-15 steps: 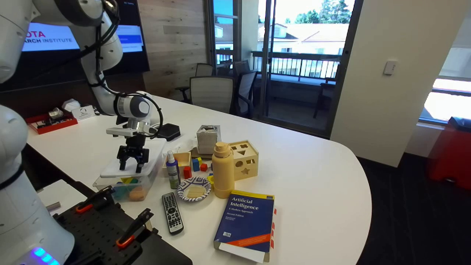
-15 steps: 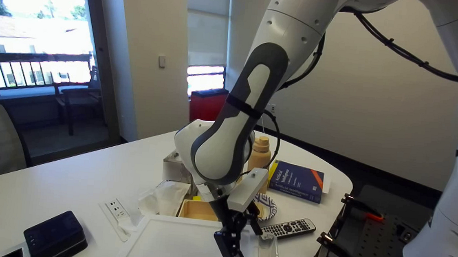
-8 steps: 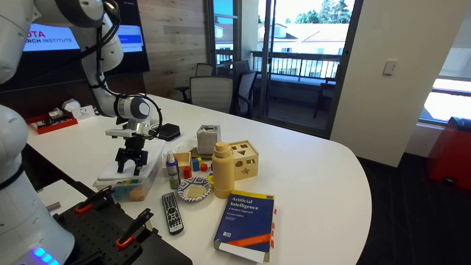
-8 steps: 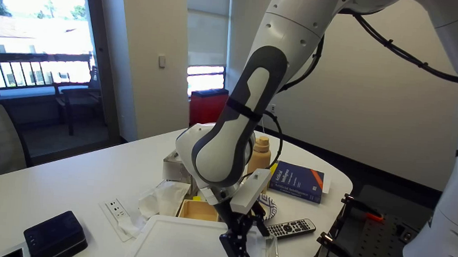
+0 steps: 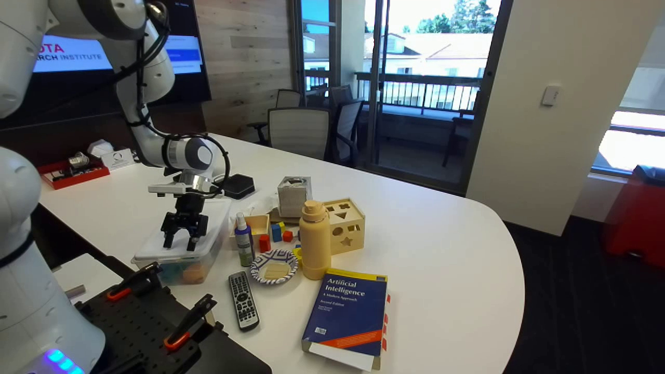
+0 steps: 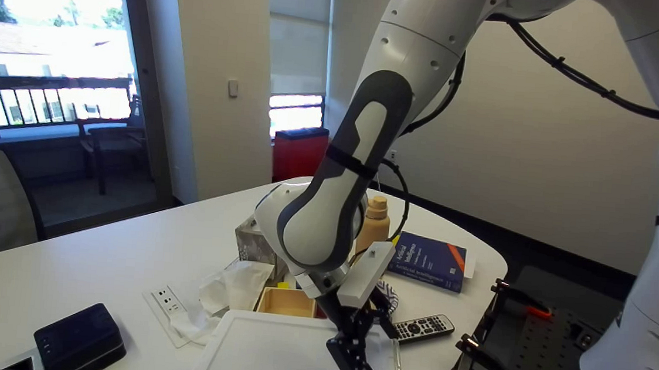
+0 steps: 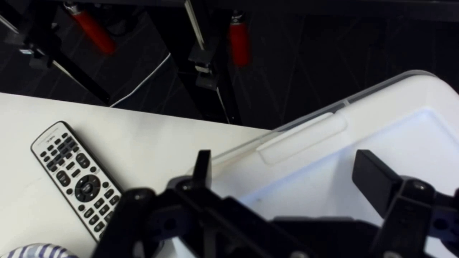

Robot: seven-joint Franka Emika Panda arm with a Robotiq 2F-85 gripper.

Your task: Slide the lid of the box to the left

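Note:
The lid (image 5: 156,247), a flat whitish translucent cover, lies on top of the clear plastic box (image 5: 207,262), reaching close to its front rim. Colourful items show dimly through the box wall. The lid also shows in an exterior view (image 6: 269,357) and in the wrist view (image 7: 294,193). My gripper (image 5: 180,244) points down with its fingers spread and nothing between them. Its fingertips are at the lid's top near the front end, apparently touching. In the wrist view the gripper (image 7: 283,159) spans the lid's edge strip and recessed middle.
A remote (image 5: 243,300), patterned bowl (image 5: 254,272), spray bottle (image 5: 244,241) and wooden tray (image 5: 260,226) stand beside the box. A tan bottle (image 5: 315,241), wooden cube (image 5: 348,228) and book (image 5: 345,314) are farther off. A black clamp (image 5: 140,283) is near the box's front.
The lid has slid along the box toward its front rim, covering the opening that showed there. My gripper has moved the same way with it, fingers still spread.

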